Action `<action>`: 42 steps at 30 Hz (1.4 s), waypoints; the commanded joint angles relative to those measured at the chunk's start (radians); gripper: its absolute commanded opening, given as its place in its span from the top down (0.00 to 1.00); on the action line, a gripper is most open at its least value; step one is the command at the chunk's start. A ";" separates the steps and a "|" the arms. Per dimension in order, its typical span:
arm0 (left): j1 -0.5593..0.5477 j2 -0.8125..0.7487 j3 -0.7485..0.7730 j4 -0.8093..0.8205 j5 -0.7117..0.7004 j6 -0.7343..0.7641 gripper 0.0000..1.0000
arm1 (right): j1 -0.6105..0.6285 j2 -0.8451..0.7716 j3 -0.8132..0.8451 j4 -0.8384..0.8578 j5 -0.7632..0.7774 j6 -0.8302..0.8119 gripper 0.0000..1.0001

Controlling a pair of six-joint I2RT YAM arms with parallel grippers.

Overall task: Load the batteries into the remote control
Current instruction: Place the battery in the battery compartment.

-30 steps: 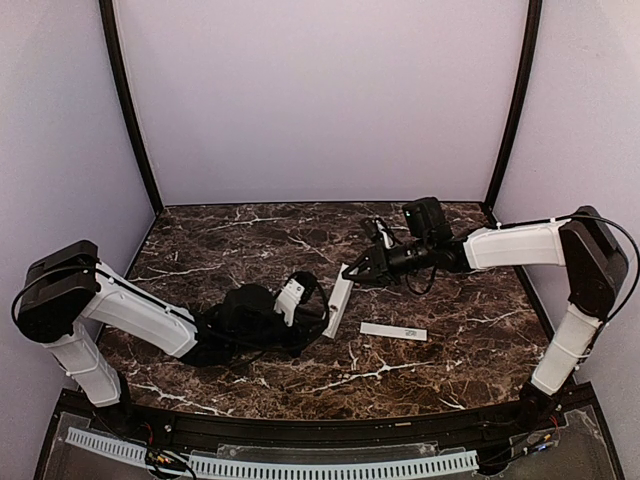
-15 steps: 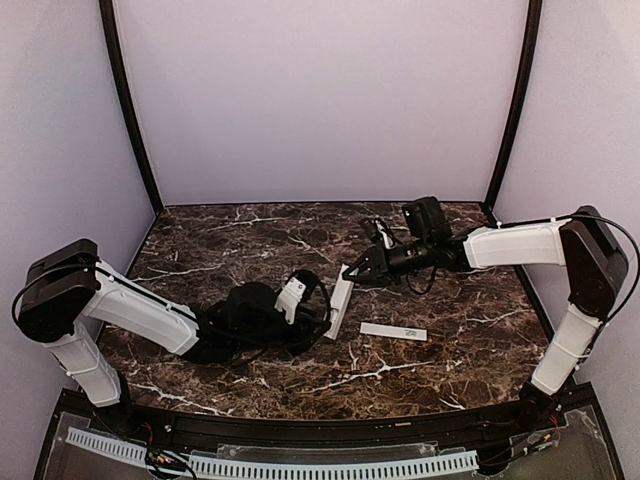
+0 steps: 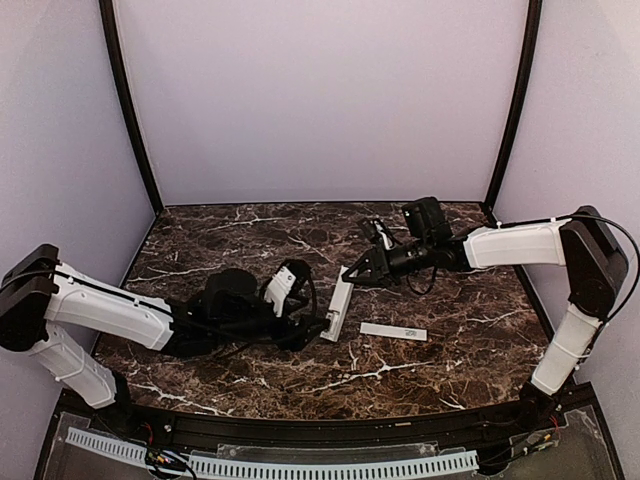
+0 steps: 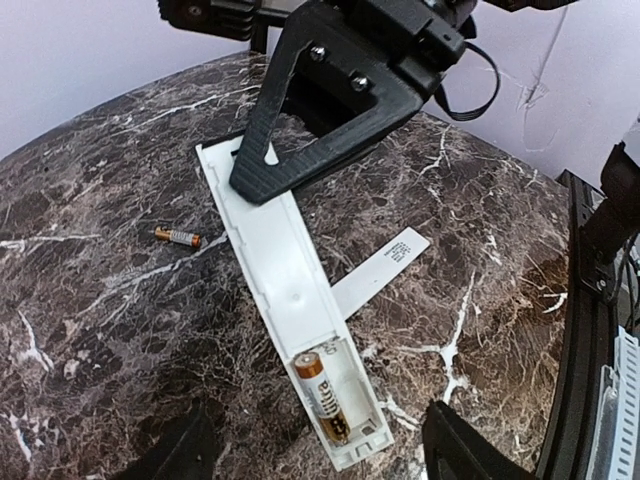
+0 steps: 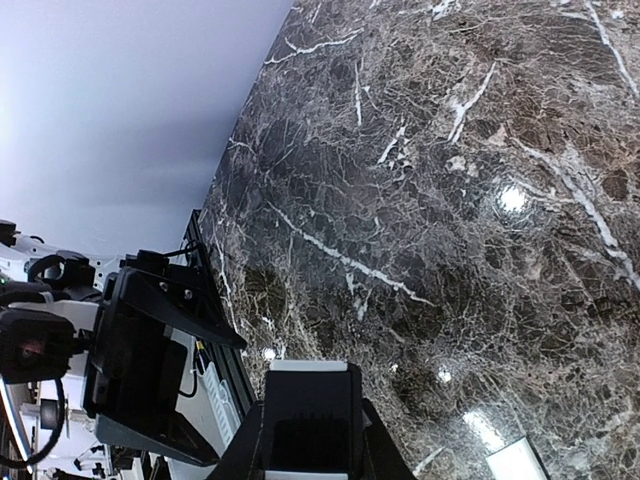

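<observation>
One battery (image 4: 322,398) lies in the open near end of the remote (image 4: 285,285), and the left gripper (image 4: 320,455) has let go and backed off, jaws wide apart and empty, so the first one looks loaded. The second battery (image 4: 177,236) waits on the table (image 4: 100,330) near the remote, whose far end the right gripper (image 3: 352,271) clamps. That grip hides the far end, and whether the loaded battery sits fully home is unclear.

Dark white-veined marble tabletop (image 3: 230,240), plain lilac walls (image 3: 320,100), black corner posts (image 3: 128,110)
</observation>
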 commanded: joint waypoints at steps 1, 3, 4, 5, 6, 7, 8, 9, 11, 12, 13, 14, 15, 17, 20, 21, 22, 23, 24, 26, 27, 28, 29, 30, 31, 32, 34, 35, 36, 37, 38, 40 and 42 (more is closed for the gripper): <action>0.025 -0.126 -0.057 -0.088 0.102 0.111 0.26 | -0.001 0.014 0.003 0.075 -0.060 -0.032 1.00; 0.028 -0.173 -0.067 -0.134 0.106 0.174 0.25 | 0.001 0.024 -0.002 0.093 -0.076 -0.034 1.00; 0.027 -0.195 -0.067 -0.172 0.100 0.221 0.26 | 0.003 0.030 -0.003 0.101 -0.086 -0.037 1.00; 0.027 -0.202 -0.065 -0.191 0.086 0.241 0.27 | 0.008 0.035 -0.005 0.109 -0.093 -0.038 1.00; 0.028 -0.216 -0.064 -0.220 0.079 0.271 0.30 | 0.014 0.043 -0.001 0.110 -0.099 -0.044 1.00; 0.028 -0.221 -0.067 -0.223 0.073 0.283 0.31 | 0.021 0.054 0.003 0.108 -0.105 -0.050 1.00; 0.028 -0.229 -0.075 -0.221 0.072 0.310 0.32 | 0.028 0.062 0.007 0.105 -0.110 -0.055 1.00; 0.028 -0.233 -0.080 -0.219 0.082 0.329 0.32 | 0.034 0.071 0.010 0.105 -0.118 -0.062 1.00; 0.027 -0.241 -0.085 -0.223 0.127 0.390 0.33 | 0.045 0.089 0.019 0.100 -0.128 -0.074 1.00; 0.027 -0.242 -0.085 -0.236 0.138 0.425 0.33 | 0.049 0.099 0.023 0.097 -0.134 -0.082 1.00; 0.027 -0.242 -0.084 -0.244 0.156 0.441 0.33 | 0.054 0.107 0.027 0.093 -0.140 -0.089 1.00; 0.026 -0.243 -0.086 -0.254 0.164 0.472 0.33 | 0.058 0.116 0.030 0.090 -0.144 -0.094 1.00; 0.025 -0.243 -0.088 -0.255 0.180 0.488 0.33 | 0.061 0.122 0.033 0.088 -0.147 -0.099 1.00; 0.020 -0.237 -0.101 -0.233 0.196 0.525 0.35 | 0.066 0.133 0.040 0.082 -0.152 -0.110 1.00; 0.013 -0.220 -0.106 -0.215 0.217 0.566 0.38 | 0.071 0.147 0.045 0.077 -0.158 -0.118 1.00; 0.011 -0.207 -0.104 -0.216 0.223 0.573 0.40 | 0.071 0.153 0.047 0.075 -0.161 -0.122 1.00; 0.008 -0.198 -0.096 -0.218 0.230 0.589 0.41 | 0.073 0.159 0.049 0.073 -0.164 -0.124 1.00; 0.004 -0.182 -0.092 -0.221 0.231 0.596 0.44 | 0.075 0.163 0.051 0.073 -0.166 -0.126 1.00; 0.002 -0.173 -0.084 -0.221 0.234 0.608 0.46 | 0.077 0.167 0.052 0.071 -0.169 -0.127 1.00; -0.002 -0.153 -0.072 -0.221 0.237 0.628 0.51 | 0.081 0.173 0.054 0.069 -0.168 -0.129 1.00; -0.004 -0.139 -0.065 -0.220 0.237 0.635 0.54 | 0.081 0.175 0.055 0.067 -0.169 -0.131 1.00; -0.006 -0.133 -0.061 -0.221 0.240 0.648 0.56 | 0.081 0.178 0.056 0.066 -0.170 -0.133 1.00; -0.008 -0.119 -0.049 -0.227 0.240 0.653 0.58 | 0.082 0.180 0.056 0.064 -0.170 -0.133 1.00; -0.008 -0.114 -0.045 -0.228 0.239 0.664 0.59 | 0.081 0.182 0.058 0.063 -0.170 -0.134 1.00; -0.009 -0.105 -0.039 -0.228 0.238 0.673 0.60 | 0.083 0.183 0.058 0.061 -0.170 -0.135 1.00; -0.009 -0.101 -0.036 -0.226 0.238 0.677 0.60 | 0.084 0.185 0.060 0.059 -0.168 -0.136 1.00; -0.010 -0.088 -0.026 -0.224 0.234 0.690 0.62 | 0.085 0.189 0.061 0.057 -0.168 -0.139 1.00; -0.010 -0.080 -0.019 -0.223 0.233 0.699 0.63 | 0.087 0.192 0.061 0.055 -0.167 -0.139 1.00; -0.011 -0.074 -0.016 -0.225 0.230 0.704 0.64 | 0.087 0.195 0.062 0.053 -0.167 -0.138 1.00; -0.011 -0.066 -0.007 -0.228 0.229 0.711 0.65 | 0.088 0.198 0.063 0.055 -0.167 -0.139 1.00; -0.011 -0.062 -0.003 -0.230 0.230 0.716 0.66 | 0.089 0.200 0.064 0.055 -0.167 -0.139 1.00; -0.013 -0.046 0.008 -0.234 0.230 0.724 0.67 | 0.091 0.205 0.063 0.053 -0.167 -0.139 1.00; -0.014 -0.036 0.016 -0.237 0.235 0.734 0.68 | 0.091 0.207 0.064 0.052 -0.165 -0.140 1.00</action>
